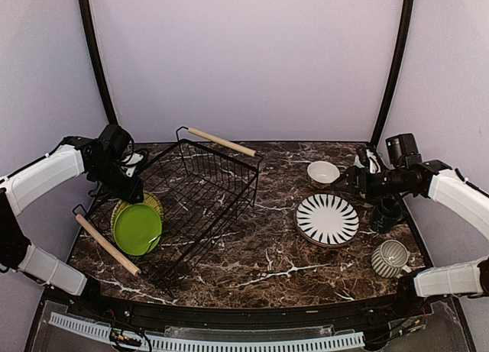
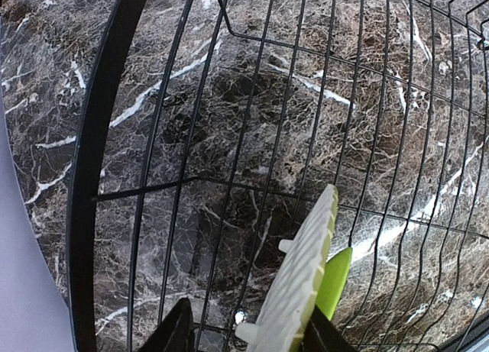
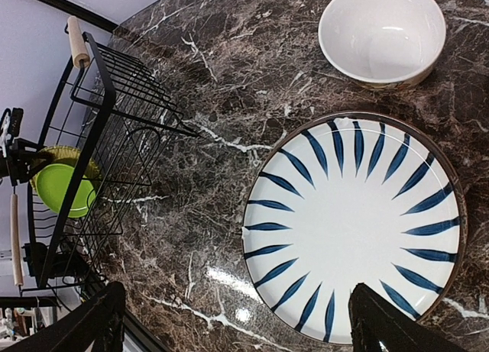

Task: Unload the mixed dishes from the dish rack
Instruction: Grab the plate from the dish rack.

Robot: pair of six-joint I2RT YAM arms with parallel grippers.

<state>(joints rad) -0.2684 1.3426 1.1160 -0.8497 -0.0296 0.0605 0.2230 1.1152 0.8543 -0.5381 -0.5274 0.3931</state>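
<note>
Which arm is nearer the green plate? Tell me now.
Left. The left end effector is at the rack just above the green plate; the right end effector is across the table by the striped plate.

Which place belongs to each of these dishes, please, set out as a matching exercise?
Things:
1. lime green plate
2. radial-striped plate
3. cream bowl
4. striped mug

Places:
A. just behind the radial-striped plate
B. inside the dish rack
C. front right of the table
D. flat on the table, right of the rack

Pairs: 1-B; 2-D; 3-A; 4-C
</note>
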